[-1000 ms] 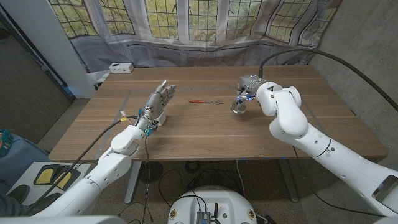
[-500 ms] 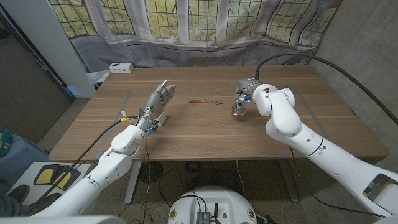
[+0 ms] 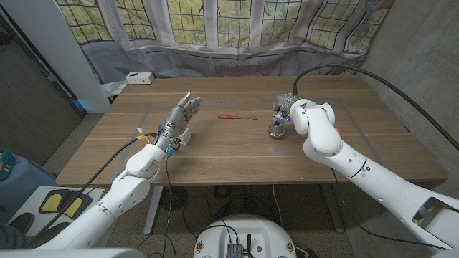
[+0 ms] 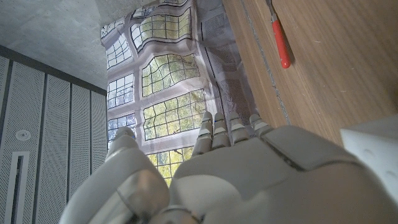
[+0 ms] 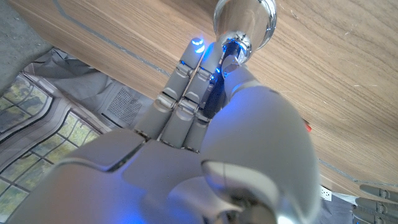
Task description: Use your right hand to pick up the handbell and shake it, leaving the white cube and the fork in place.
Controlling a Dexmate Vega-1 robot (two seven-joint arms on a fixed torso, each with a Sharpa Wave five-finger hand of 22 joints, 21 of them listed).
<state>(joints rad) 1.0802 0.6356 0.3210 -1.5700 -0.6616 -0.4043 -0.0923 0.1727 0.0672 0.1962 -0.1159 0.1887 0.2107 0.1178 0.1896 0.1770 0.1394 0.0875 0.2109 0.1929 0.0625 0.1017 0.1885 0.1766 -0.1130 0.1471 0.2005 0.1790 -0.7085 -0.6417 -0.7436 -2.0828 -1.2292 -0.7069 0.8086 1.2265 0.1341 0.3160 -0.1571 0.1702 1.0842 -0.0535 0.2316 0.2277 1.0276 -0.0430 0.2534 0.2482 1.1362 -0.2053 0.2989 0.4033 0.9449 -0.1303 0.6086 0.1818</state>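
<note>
Head view: the right hand (image 5: 205, 93) is closed around the handle of the handbell (image 5: 244, 23), whose polished bowl is seen just above the table (image 3: 237, 154), right of the fork (image 3: 237, 116). A loose grip could let it slip during shaking, it is judged. The left hand (image 3: 181, 118) is held open, holding nothing. One bell, one fork and one white cube (image 3: 183, 137) are counted.
</note>
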